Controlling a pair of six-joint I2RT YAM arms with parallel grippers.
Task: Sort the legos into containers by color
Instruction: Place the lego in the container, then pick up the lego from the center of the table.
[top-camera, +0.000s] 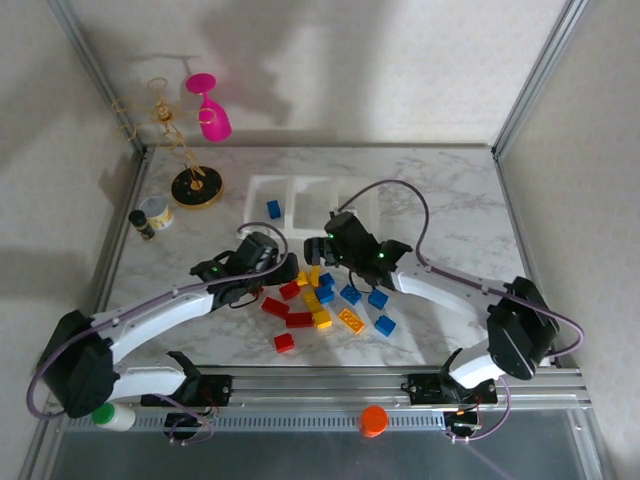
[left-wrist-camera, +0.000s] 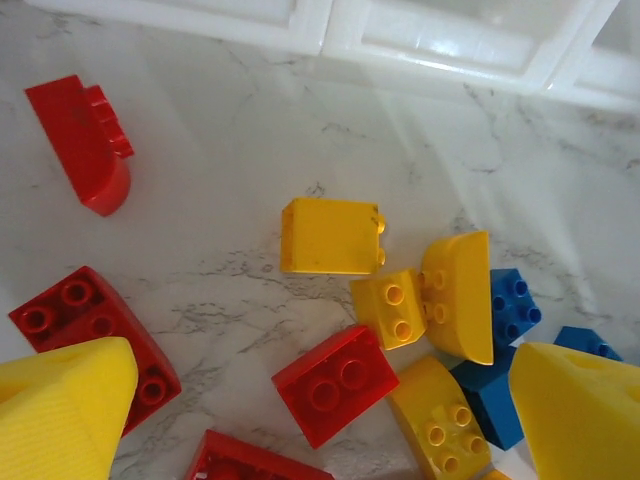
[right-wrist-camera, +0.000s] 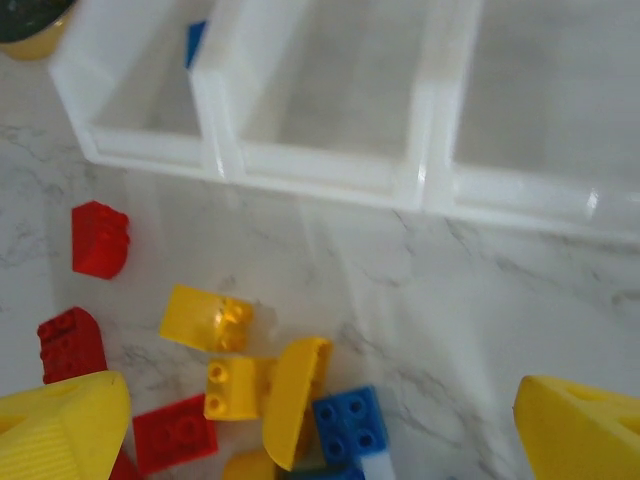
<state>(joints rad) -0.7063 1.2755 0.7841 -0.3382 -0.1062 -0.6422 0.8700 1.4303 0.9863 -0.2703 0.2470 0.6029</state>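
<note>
— Two arms share one marble tabletop (top-camera: 450, 200). What stands at the far left?

— A stand (top-camera: 196, 188) with a round black-and-gold base, carrying a pink glass (top-camera: 210, 115). A small jar (top-camera: 158, 212) sits just beside the base.

— Next, the left pincer?

— From above, the left pincer (top-camera: 289, 264) is low at the left edge of the legos (top-camera: 320, 300). Its own camera shows it wide, gripping nothing: yellow fingers (left-wrist-camera: 60, 410) in the lower corners, with red, yellow and blue bricks lying loose on the marble between them.

— Where do the legos lie?

— Heaped mid-tabletop, in front of the containers (top-camera: 295, 205), near them but apart. Reds are mostly on the left, yellows in the middle, blues on the right; several touch each other.

— And the containers?

— Three joined white bins in a row toward the back. A blue brick (top-camera: 273, 209) lies in the leftmost bin; the right wrist view catches its corner behind the bin wall.

— Last, the right pincer?

— The right pincer (top-camera: 314, 249) is at the back edge of the heap, between legos and containers, close to the left one, tips apart. Its camera shows it wide too, holding nothing, fingers (right-wrist-camera: 580, 430) in the lower corners, yellow and blue bricks below and the bins' front wall ahead.
</note>
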